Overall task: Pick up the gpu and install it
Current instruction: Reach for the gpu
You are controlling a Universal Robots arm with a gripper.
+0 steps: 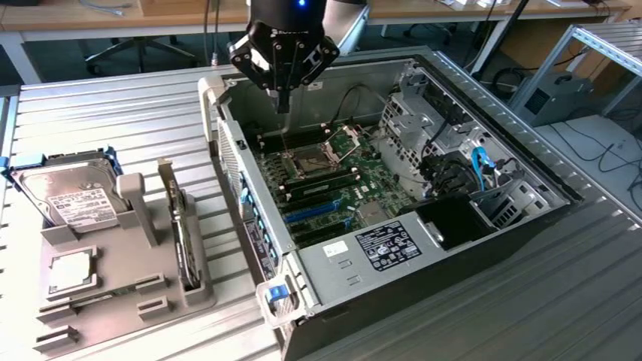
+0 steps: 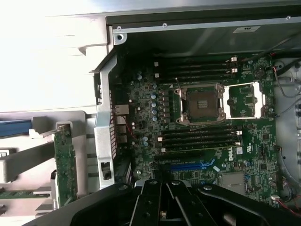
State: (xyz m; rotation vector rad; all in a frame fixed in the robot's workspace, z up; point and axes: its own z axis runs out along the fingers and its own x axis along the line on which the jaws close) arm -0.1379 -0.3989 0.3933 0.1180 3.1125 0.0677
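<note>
The ribbed metal table [image 1: 120,113] is taken up mostly by an open computer case [image 1: 231,158], laid on its side so that the motherboard [image 1: 331,180] faces upward. Beside the case, toward the exterior view's left, a grey holder [image 1: 120,263] is set on the table. A hard drive [image 1: 71,199] is propped at its far end.

The gpu [image 1: 180,233] is stood on its edge in a slot along the holder's case-side border, with its bracket end farthest from the camera. It is untouched and not yet lifted.

The gripper [image 1: 284,104] is seen above the far part of the motherboard, inside the outline of the case. Its fingers are pressed together and nothing is held between them.

From the gripper, the gpu lies toward the exterior view's left and nearer the camera — outside the case, across its side wall. The card's long axis runs roughly parallel to that wall, so that it is presented to the gripper as a thin upright edge — not a flat face.
</note>
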